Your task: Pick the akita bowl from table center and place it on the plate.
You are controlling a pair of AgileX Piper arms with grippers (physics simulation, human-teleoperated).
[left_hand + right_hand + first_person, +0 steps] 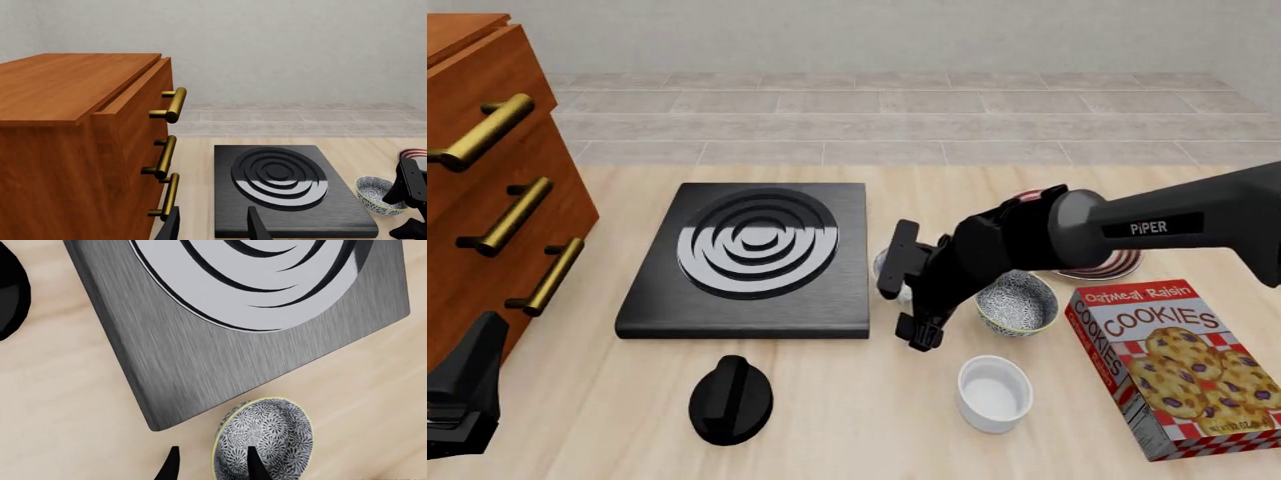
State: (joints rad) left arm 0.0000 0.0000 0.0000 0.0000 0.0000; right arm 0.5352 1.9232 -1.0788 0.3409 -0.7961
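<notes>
Right end effector point(210, 462): released, fingertips at the rim of the akita bowl point(267, 435), worktop centre, apparently poised for a rim grasp; plate point(1108, 268) at bowl's 3 o'clock; left end effector point(212, 219) released, parked clear.

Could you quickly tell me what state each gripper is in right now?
Left gripper: open, empty.
Right gripper: open, fingers at the bowl's rim, not gripping it.

"PiPER" on right arm point(1174, 228), "Oatmeal Raisin COOKIES" box point(1177, 365)
</notes>
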